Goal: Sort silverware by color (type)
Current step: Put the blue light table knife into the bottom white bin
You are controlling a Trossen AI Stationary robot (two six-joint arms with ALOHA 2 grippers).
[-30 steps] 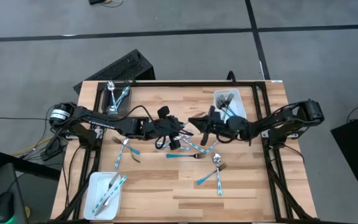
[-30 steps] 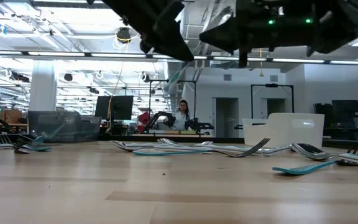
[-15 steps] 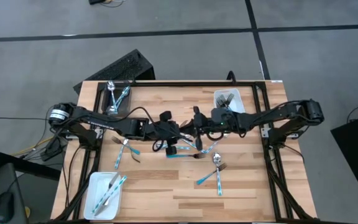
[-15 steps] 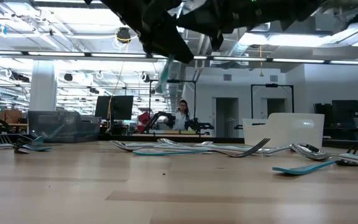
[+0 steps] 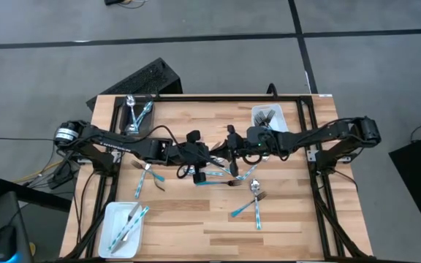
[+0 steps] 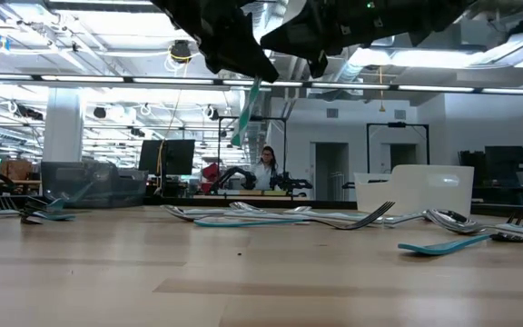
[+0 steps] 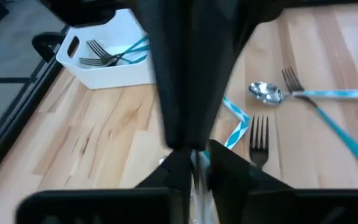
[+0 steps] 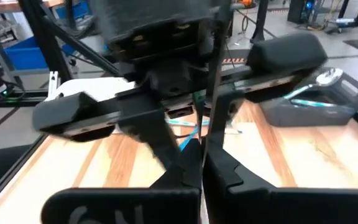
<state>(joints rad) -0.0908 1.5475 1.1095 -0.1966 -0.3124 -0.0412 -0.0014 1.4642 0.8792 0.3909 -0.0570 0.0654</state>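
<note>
forks (image 5: 267, 117) in tray (image 5: 283, 126), spoons (image 5: 139, 111) in bin (image 5: 120, 115)

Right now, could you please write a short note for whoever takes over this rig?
Left hand: shut on a teal-handled piece, held above the table's centre.
Right hand: shut, tip to tip with the left; whether it grips that piece too is unclear.
Done: forks in the far-right white tray, spoons in the dark bin, some pieces in the near-left white tray.
Left: loose silverware lies at the table's centre and left; it needs sorting.
</note>
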